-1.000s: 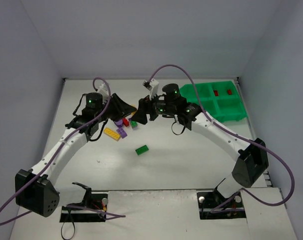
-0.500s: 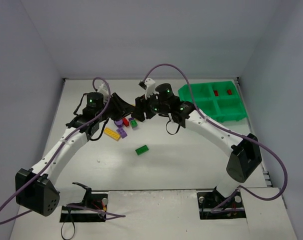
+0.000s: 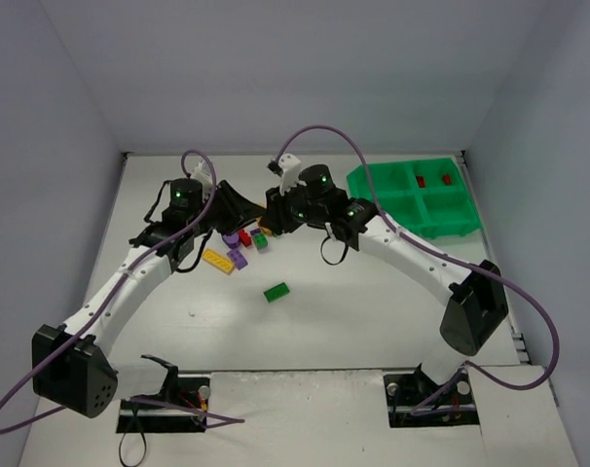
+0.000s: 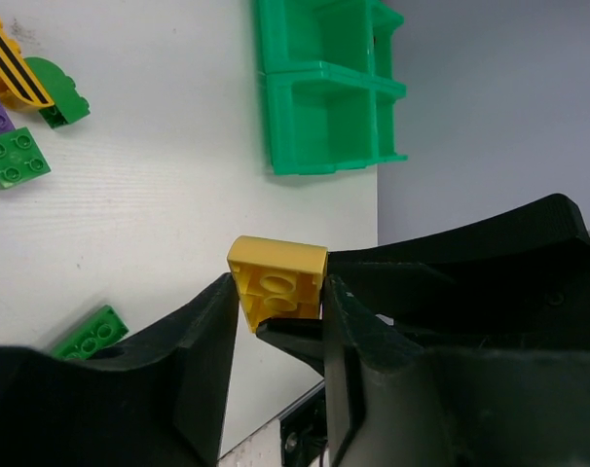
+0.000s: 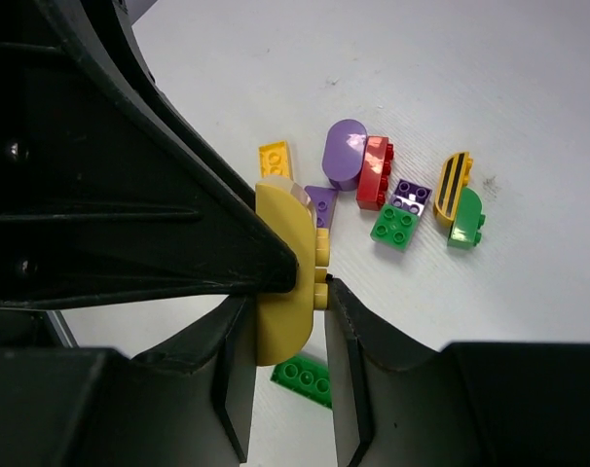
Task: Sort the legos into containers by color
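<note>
Looking down from above, I see both arms meeting over the loose legos (image 3: pixel 241 238) at mid-desk (image 3: pixel 353 311), well apart from the green tray (image 3: pixel 392 195) at the far right. Two red bricks (image 3: pixel 422 181) sit in one far compartment; I make out nothing else in it.

From my left wrist, my left pincer (image 4: pixel 278 304) grips a yellow rounded brick (image 4: pixel 276 282) above the desk.

From my right wrist, my right pincer (image 5: pixel 287 302) is clamped on the same yellow rounded brick (image 5: pixel 280 233), with purple, red and green pieces lying beyond. Most sorting remains, I judge.
</note>
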Controlling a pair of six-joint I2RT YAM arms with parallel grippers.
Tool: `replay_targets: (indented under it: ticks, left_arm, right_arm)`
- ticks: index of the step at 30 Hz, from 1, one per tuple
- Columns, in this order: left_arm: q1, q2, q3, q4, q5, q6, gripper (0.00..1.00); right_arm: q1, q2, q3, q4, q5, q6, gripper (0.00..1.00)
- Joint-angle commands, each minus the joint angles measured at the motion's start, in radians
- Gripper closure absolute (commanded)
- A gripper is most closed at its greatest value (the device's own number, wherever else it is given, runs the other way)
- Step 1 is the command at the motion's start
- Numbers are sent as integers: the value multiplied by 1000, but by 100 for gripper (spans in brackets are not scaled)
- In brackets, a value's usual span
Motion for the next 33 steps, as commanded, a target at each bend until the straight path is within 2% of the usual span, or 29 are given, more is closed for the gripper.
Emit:
replay_targets:
  ticks: [1,5,8,13,20,27,33]
  left_arm:
    - [-5,-9,69,21,31,18,71]
    - [-4,-23,89,-58,-15,76,29]
    - [-1,-49,112,-147,-86,151,21]
    - [1,-158,105,-241,-236,279,19]
    - [2,-264,37,-356,-279,392,19]
    - [1,-342,-46,-385,-268,386,19]
    - [-1,-367,-56,-405,-276,377,19]
  right_arm:
    - [-5,-13,48,52,40,-21,100]
    - [-35,-21,23,41,83,-35,100]
    - [-93,-22,4,32,97,-41,100]
    - [-268,-7,-29,18,141,-26,100]
    - [-457,156,86,-34,279,-23,100]
    - [-546,390,267,-36,331,-23,100]
    - [-594,476,373,-40,336,-29,100]
